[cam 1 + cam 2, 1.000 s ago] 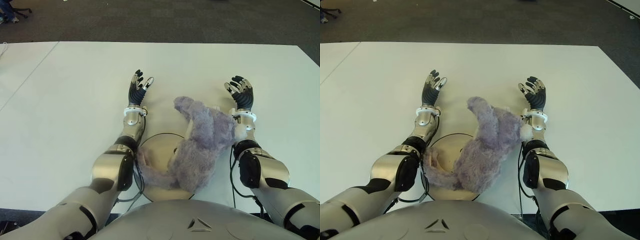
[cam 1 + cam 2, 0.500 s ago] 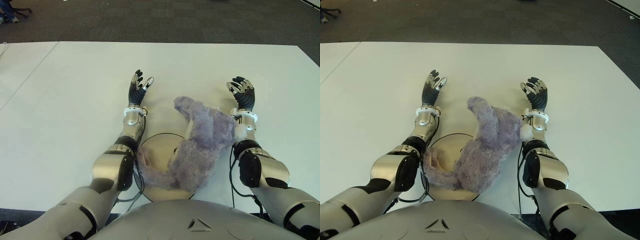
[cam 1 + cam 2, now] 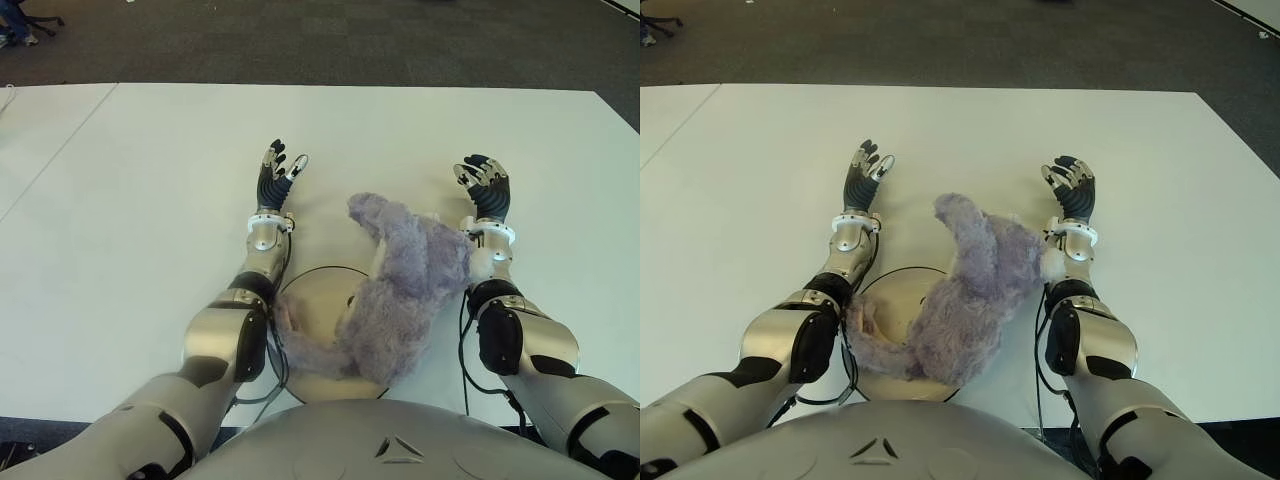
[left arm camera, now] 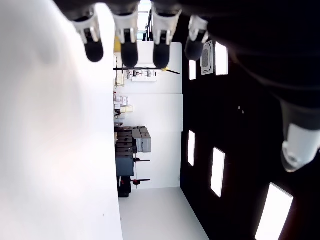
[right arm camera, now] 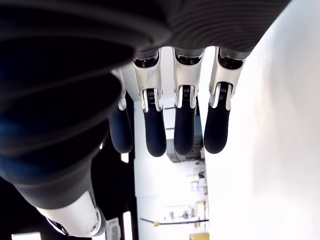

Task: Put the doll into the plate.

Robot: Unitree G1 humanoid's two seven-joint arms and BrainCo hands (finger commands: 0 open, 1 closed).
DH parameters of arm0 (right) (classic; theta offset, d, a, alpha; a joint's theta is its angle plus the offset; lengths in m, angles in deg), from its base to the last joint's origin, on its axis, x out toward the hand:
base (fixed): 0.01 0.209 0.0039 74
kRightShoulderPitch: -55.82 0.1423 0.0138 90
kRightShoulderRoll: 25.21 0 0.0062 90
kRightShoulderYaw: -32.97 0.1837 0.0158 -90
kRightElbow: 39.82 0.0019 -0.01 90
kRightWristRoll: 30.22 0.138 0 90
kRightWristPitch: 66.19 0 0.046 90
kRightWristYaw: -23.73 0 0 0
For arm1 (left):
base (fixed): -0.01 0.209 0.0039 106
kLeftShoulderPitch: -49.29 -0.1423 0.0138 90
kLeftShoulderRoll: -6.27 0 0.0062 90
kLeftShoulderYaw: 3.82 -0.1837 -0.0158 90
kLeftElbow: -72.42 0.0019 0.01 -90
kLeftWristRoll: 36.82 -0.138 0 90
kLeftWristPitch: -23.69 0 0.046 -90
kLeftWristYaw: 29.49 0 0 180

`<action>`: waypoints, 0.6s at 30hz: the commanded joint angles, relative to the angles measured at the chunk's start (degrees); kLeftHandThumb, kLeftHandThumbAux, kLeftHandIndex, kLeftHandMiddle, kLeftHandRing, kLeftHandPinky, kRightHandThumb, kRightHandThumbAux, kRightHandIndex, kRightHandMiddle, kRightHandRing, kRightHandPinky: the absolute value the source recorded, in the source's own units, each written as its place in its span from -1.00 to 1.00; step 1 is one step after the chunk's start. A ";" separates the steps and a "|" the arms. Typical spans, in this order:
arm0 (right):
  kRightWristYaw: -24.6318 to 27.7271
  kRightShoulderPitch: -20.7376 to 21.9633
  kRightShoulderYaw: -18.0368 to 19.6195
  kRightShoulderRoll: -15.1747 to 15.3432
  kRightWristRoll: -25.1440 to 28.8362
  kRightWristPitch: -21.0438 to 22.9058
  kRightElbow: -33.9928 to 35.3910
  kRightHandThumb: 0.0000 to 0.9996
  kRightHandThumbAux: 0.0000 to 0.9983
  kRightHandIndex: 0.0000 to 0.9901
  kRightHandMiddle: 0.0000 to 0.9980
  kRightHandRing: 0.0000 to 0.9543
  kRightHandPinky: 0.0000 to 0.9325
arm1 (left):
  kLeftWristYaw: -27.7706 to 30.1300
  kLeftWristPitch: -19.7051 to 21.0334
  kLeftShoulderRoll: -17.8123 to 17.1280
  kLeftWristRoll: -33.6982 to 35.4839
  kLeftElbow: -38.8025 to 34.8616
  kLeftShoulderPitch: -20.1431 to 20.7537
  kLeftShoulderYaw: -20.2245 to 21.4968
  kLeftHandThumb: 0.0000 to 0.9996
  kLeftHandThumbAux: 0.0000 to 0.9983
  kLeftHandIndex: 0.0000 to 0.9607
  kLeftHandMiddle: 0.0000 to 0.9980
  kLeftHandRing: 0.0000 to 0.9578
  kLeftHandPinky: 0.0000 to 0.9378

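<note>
From my station I saw a wide white counter filling most of the head view, with dark carpet beyond its far edge and the base of an office chair in the far left corner of the room. The purple plush doll lay draped across the right part of the round plate, close to the robot's torso, its upper end spilling over the rim onto the counter toward the right forearm. The left hand showed beyond the plate on the left side, fingers spread and holding nothing. The right hand showed to the right of the doll, fingers loosely extended and empty. In the left wrist view I could make out a white-walled room with bright ceiling panels and some dark equipment against the wall.
</note>
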 commanded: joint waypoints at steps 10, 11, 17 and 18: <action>-1.07 -11.62 0.68 -5.26 0.79 6.56 -6.34 -0.44 0.58 0.03 0.27 0.33 0.30 | 1.75 6.87 1.08 0.98 7.51 -12.30 1.20 -1.00 0.05 -0.98 -0.81 -0.82 -0.87; -1.21 -11.63 0.58 -5.23 0.67 6.57 -6.35 -0.44 0.58 0.03 0.27 0.33 0.30 | 1.70 6.86 1.07 0.87 7.50 -12.34 1.11 -1.00 0.05 -0.98 -0.81 -0.82 -0.87; -1.58 -11.71 0.23 -5.13 0.32 6.45 -6.34 -0.44 0.58 0.03 0.27 0.32 0.29 | 1.27 6.84 1.05 0.49 7.44 -12.38 0.78 -1.00 0.04 -0.99 -0.81 -0.82 -0.86; -1.68 -11.74 0.15 -5.11 0.24 6.42 -6.33 -0.44 0.58 0.03 0.27 0.32 0.29 | 1.19 7.01 1.05 0.46 7.45 -12.36 0.75 -1.00 0.04 -0.99 -0.81 -0.82 -0.86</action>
